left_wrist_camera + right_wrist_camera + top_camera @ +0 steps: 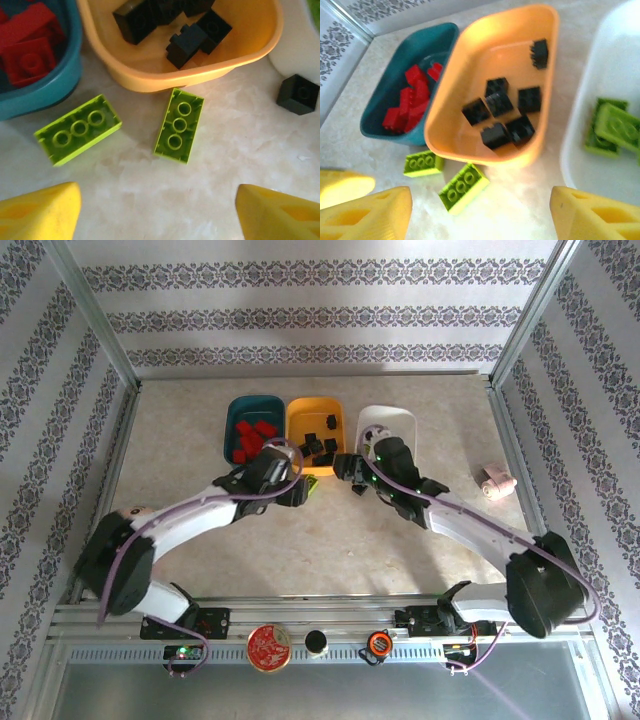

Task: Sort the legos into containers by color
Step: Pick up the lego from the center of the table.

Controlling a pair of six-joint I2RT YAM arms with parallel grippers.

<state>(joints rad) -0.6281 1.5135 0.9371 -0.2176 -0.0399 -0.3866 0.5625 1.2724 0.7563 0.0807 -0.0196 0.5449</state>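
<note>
Nearly there, you see: reds (410,102) in the teal tray (422,47), blacks (500,107) in the orange tray (520,35), greens (612,127) in the white tray (620,60), but two lime bricks (78,129) (179,125) and a black brick (298,94) lie on the counter (150,200) just near of them, both pairs of jaws spread, empty.

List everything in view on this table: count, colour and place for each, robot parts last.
teal tray: one, dark teal, left of the row.
orange tray: one, orange, middle.
white tray: one, white, right.
red legos: several, red, in the teal tray.
black legos: about seven, black, in the orange tray.
loose black lego: one, black, beside the white tray.
sorted green legos: at least two, lime, in the white tray.
loose green legos: two, lime, undersides up, before the orange tray.
roll: one, pink and white, right of the trays.
disc: one, red, near rail.
left gripper: one, yellow, open near the loose green legos.
right gripper: one, yellow, open.
</note>
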